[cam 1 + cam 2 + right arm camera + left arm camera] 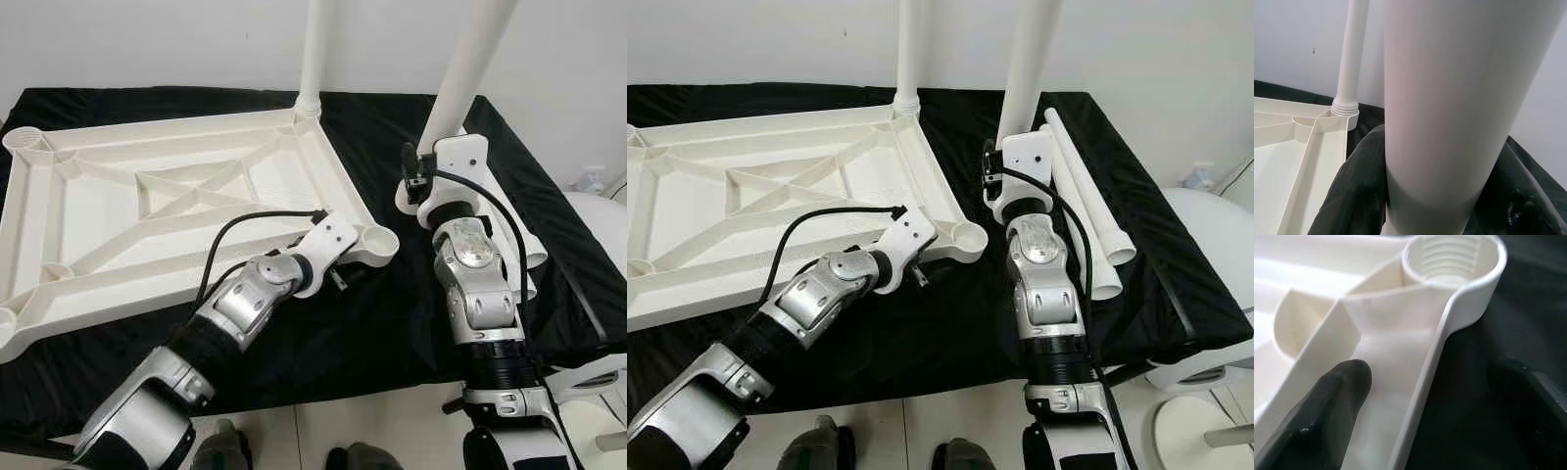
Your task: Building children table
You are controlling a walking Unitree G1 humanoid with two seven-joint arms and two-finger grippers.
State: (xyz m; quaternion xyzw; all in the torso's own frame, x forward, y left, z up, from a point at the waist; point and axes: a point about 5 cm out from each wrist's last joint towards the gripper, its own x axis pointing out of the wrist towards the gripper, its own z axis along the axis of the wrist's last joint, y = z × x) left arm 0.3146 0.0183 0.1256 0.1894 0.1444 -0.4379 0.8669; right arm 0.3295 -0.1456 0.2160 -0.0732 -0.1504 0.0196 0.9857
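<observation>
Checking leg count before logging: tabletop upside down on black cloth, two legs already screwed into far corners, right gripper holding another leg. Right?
Not quite. The tabletop has one screwed-in leg, at its far right corner; the left eye view shows the far left socket empty. The right gripper does hold another leg, with spare legs on the black cloth.

- Plain white wall (147, 44) across the top of the frame, evenly lit, with no hard shadows.
- Below it, a worktop draped in a black cloth (382, 323), wrinkled and slightly glossy, spanning nearly the full width.
- Pale floor (921, 431) along the bottom edge, beneath the front hem of the cloth.
- Rounded white object (1215, 235) at the right edge, just beside the cloth; too cropped to identify.
- Small white wall socket (593, 178) at right, partly cut off.
</observation>
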